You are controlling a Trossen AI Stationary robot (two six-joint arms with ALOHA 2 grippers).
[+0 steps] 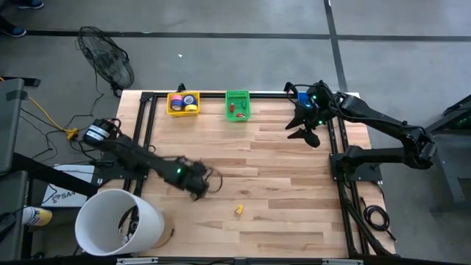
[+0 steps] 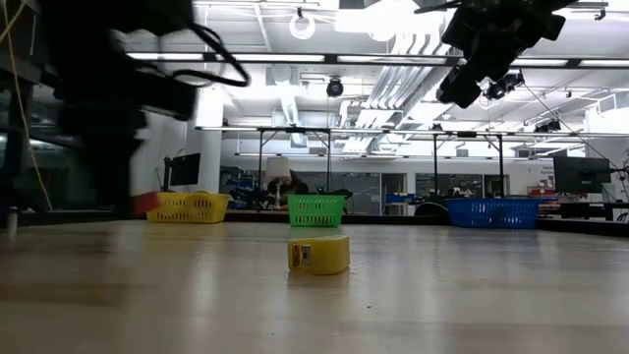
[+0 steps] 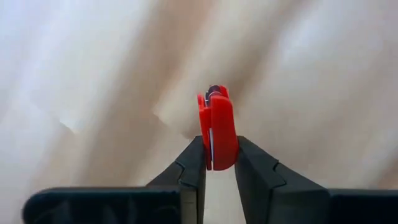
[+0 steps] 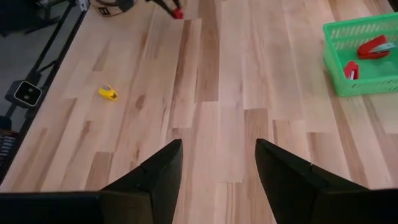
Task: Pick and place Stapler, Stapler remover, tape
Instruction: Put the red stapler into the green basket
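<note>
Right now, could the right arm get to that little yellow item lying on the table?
Probably yes. The right gripper hangs open above bare wood, and nothing lies between it and the yellow item. The left gripper, holding a red piece, is off to the side.

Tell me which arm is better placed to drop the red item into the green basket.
Left. The left gripper already clamps the red item, probably the staple remover. The right gripper hangs open and empty, though nearer the green basket.

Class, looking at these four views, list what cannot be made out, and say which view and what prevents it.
- Left gripper, high view: motion blur hides its fingers.
- Red item, left wrist view: its far side is turned away from the camera.
- Blue basket, low view: its wall hides any contents.
</note>
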